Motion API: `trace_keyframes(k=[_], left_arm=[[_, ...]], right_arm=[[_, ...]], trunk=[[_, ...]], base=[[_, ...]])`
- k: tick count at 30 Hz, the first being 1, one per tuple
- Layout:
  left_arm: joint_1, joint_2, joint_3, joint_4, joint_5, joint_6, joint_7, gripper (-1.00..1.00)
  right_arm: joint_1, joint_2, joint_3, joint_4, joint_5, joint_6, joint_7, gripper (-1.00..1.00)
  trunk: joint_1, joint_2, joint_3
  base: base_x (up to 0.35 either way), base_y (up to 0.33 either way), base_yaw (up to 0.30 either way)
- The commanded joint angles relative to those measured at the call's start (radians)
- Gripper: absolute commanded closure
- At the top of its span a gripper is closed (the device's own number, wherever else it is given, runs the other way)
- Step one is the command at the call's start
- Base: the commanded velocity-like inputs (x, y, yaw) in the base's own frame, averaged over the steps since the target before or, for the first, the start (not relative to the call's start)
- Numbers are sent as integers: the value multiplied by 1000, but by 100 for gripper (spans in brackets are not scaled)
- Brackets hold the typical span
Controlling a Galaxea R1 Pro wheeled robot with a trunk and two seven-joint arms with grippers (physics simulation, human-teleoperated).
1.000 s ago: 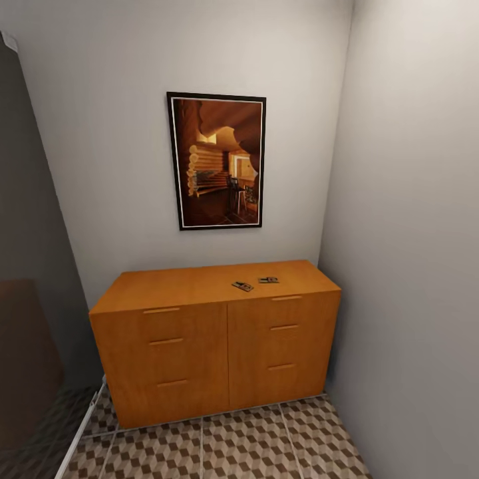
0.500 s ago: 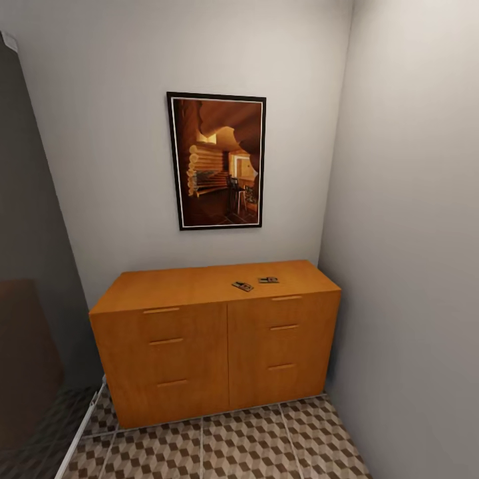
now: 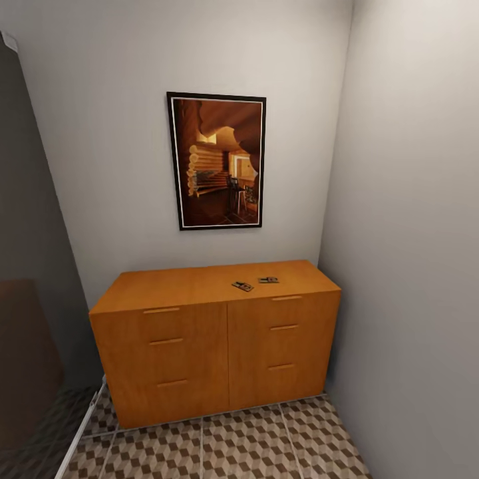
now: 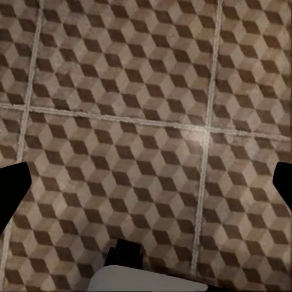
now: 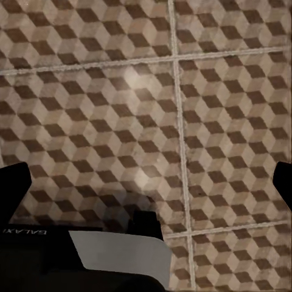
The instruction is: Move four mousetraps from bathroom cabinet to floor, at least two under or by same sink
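From the head view, the cabinet [image 3: 216, 339] is standing against the back wall in a corner, all its doors and drawers sitting closed, so nothing inside it is showing. Two mousetraps are lying on its flat top toward the right end: one mousetrap [image 3: 243, 286] is resting slightly nearer the front edge, and the other mousetrap [image 3: 268, 280] is lying just beside it, apart from it. A framed picture [image 3: 217, 161] is hanging on the wall above. The bathroom floor [image 3: 253, 442] is spreading out in front of the cabinet base.

In the left wrist view, the left pincer [image 4: 146, 182] is pointing down at the cube-patterned tiles, its two dark fingertips [image 4: 12, 188] showing wide apart at the frame's edges with nothing between them.

In the right wrist view, the right pincer [image 5: 146, 182] is likewise hanging over bare tiles, its fingertips [image 5: 13, 185] spread wide apart and holding nothing.
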Motion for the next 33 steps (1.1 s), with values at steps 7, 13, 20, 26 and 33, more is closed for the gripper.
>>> trace_keyframes(k=[7, 13, 20, 26, 33], left_arm=[[-2, 113, -3, -221, 9, 31, 18, -100], [-5, 215, 15, -542, 5, 172, 153, -100], [-6, 262, 126, -917, -50, 382, 361, -100], [-6, 250, 202, -1067, -143, 517, 388, -100], [-8, 212, 253, -1159, -188, 612, 394, -100]], right_arm=[[0, -50, 1, -160, -12, 87, -11, -100], [0, -89, -5, -333, -12, 191, -33, -100], [-1, -124, -84, -571, -11, 354, -54, -100], [0, -129, -155, -725, -8, 474, -62, -100], [0, -130, -204, -901, 6, 611, -91, -100]], trunk=[[0, -1, -1], [0, -1, -1], [0, -1, -1], [0, -1, -1], [0, -1, -1]], base=[[0, 0, 0], [0, 0, 0], [0, 0, 0], [0, 0, 0], [0, 0, 0]])
